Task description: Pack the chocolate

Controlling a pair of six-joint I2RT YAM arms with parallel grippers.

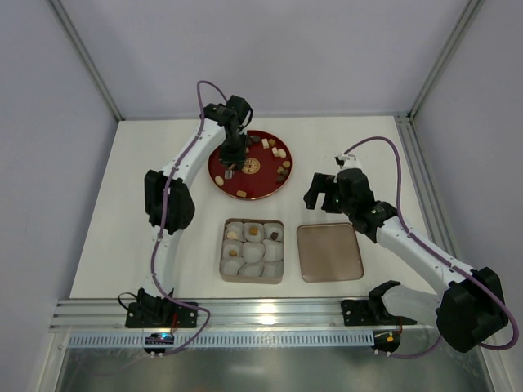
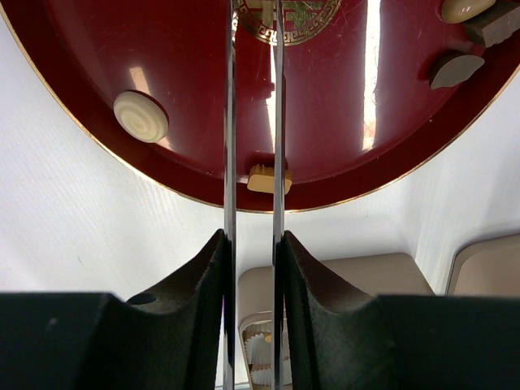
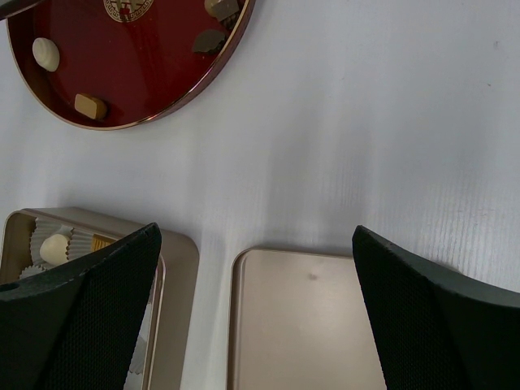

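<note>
Top view: red plate (image 1: 263,184) at upper middle of the white table (image 1: 392,155). Chocolate (image 1: 279,152) is scattered on it, mostly along the right rim. One tan piece (image 2: 262,178) lies at the near rim and a cream round one (image 2: 140,116) left of the gold emblem (image 2: 294,18).

Below the plate is an open tin (image 1: 221,253) lined with pale paper cups (image 1: 252,265). A few pieces (image 1: 254,231) already sit in its top row. The flat lid (image 1: 329,251) lies just right of the tin, apart from it.

Left gripper (image 1: 231,163) hangs over the plate's left half. In the left wrist view its thin fingers (image 2: 230,122) run parallel with a narrow slit between them. The tips pass out of the top of the frame, so whether they pinch anything cannot be told.

Right gripper (image 3: 256,244) hovers above bare table between plate and lid. Its jaws are spread wide with nothing between them.
</note>
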